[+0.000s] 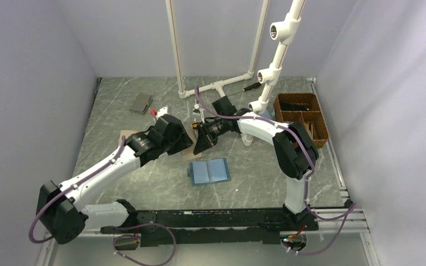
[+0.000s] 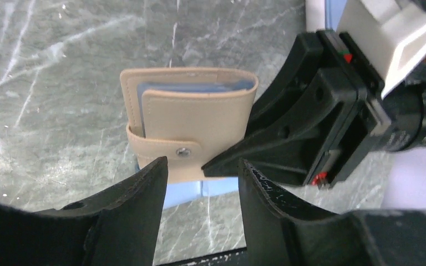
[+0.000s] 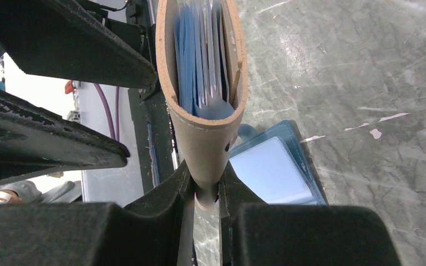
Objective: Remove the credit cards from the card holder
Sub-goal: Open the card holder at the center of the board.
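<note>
1. Your right gripper pinches the card holder by its fold. The jaws are pressed nearly together on the tan leather, and the holder is carried clear of the table. The edges of the cards show at 12 o'clock in the right wrist view. The hold looks chosen to steady the holder while leaving the cards reachable.
2. Your left gripper is moving at 9 o'clock of the holder, half spread, with a finger on either side of the snap strap. It grips nothing, and you cannot tell whether a finger brushes the strap's edge.
3. The strap appears fastened across the holder's face, so it probably has to be undone before any card slides out.
4. Seen from above, a light-blue bifold lies open on the table at 6 o'clock of the held holder. A grey wallet sits well apart at 10 o'clock.
</note>
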`<move>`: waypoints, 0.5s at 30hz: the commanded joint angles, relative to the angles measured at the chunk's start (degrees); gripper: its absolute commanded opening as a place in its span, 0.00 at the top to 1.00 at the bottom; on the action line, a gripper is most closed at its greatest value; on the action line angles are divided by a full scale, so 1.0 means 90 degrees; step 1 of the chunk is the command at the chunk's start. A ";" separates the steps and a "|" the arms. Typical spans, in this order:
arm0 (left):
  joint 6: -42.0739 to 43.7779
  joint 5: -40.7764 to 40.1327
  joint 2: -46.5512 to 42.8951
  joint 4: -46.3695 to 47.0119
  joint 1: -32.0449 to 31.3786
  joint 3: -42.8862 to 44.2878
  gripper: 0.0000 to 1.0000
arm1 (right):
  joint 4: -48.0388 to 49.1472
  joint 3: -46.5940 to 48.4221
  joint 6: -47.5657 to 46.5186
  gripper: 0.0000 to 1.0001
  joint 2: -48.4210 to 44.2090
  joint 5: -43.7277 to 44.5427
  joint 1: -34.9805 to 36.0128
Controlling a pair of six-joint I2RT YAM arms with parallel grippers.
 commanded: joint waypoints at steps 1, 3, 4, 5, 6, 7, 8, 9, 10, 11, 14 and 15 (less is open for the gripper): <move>-0.0256 -0.1051 0.0423 -0.0531 -0.0172 0.0577 0.46 | 0.0030 0.0289 -0.0091 1.00 -0.0068 -0.0145 0.0037; -0.0284 -0.1196 0.0637 -0.0695 -0.0188 0.0714 0.48 | 0.0021 0.0294 -0.0100 1.00 -0.0079 -0.0147 0.0036; -0.0286 -0.1230 0.0708 -0.0754 -0.0185 0.0767 0.50 | 0.0013 0.0297 -0.0100 1.00 -0.0080 -0.0152 0.0037; -0.0282 -0.1243 0.0769 -0.0791 -0.0195 0.0807 0.50 | 0.0011 0.0298 -0.0101 1.00 -0.0080 -0.0156 0.0043; -0.0282 -0.1238 0.0823 -0.0807 -0.0200 0.0814 0.51 | 0.0011 0.0298 -0.0101 1.00 -0.0082 -0.0164 0.0043; -0.0286 -0.1215 0.0863 -0.0811 -0.0194 0.0801 0.52 | 0.0018 0.0298 -0.0092 1.00 -0.0080 -0.0180 0.0041; -0.0291 -0.1187 0.0893 -0.0790 -0.0201 0.0777 0.52 | 0.0017 0.0298 -0.0082 1.00 -0.0072 -0.0198 0.0035; -0.0300 -0.1153 0.0915 -0.0762 -0.0202 0.0751 0.53 | 0.0019 0.0298 -0.0079 1.00 -0.0063 -0.0205 0.0041; -0.0291 -0.1120 0.0946 -0.0726 -0.0207 0.0731 0.54 | 0.0020 0.0298 -0.0077 1.00 -0.0061 -0.0206 0.0043; -0.0283 -0.1067 0.0973 -0.0694 -0.0209 0.0710 0.56 | 0.0013 0.0298 -0.0075 1.00 -0.0053 -0.0213 0.0036; -0.0346 -0.0972 0.1079 -0.0753 -0.0204 0.0729 0.57 | 0.0015 0.0298 -0.0072 1.00 -0.0060 -0.0197 0.0035; -0.0369 -0.0944 0.1117 -0.0789 -0.0209 0.0748 0.57 | 0.0011 0.0303 -0.0081 1.00 -0.0058 -0.0183 0.0043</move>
